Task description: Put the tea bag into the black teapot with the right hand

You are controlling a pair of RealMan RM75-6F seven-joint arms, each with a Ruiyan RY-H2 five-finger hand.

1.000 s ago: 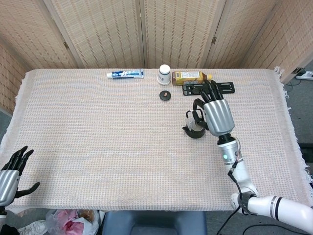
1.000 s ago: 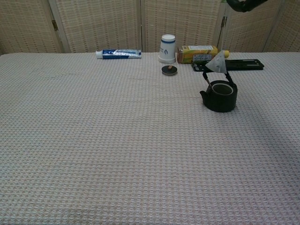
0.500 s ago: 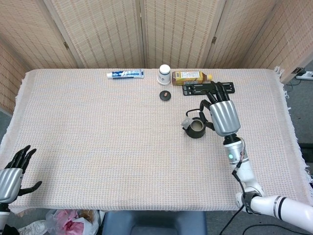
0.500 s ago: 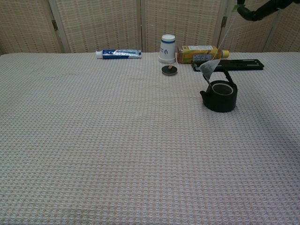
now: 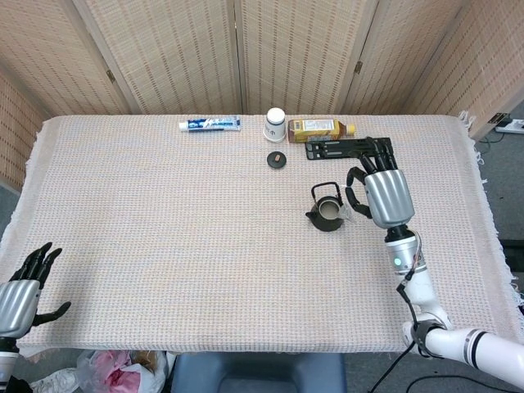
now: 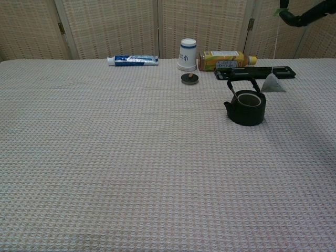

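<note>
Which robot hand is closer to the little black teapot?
The right hand: it hovers just beside the black teapot, dangling the tea bag. The left hand is far off at the table's near-left corner.

Two robot hands are counted: the left hand (image 5: 18,296) at the table's near left corner and the right hand (image 5: 383,193) near the teapot. One black teapot (image 6: 245,106) is seen, and one tea bag (image 6: 273,84) is seen hanging on its string. One teapot lid (image 6: 189,79), one toothpaste tube (image 6: 132,60), one upturned paper cup (image 6: 187,54), one yellow drink bottle (image 6: 226,60) and one flat black bracket (image 6: 259,72) are counted on the single cloth-covered table (image 6: 105,157).
</note>
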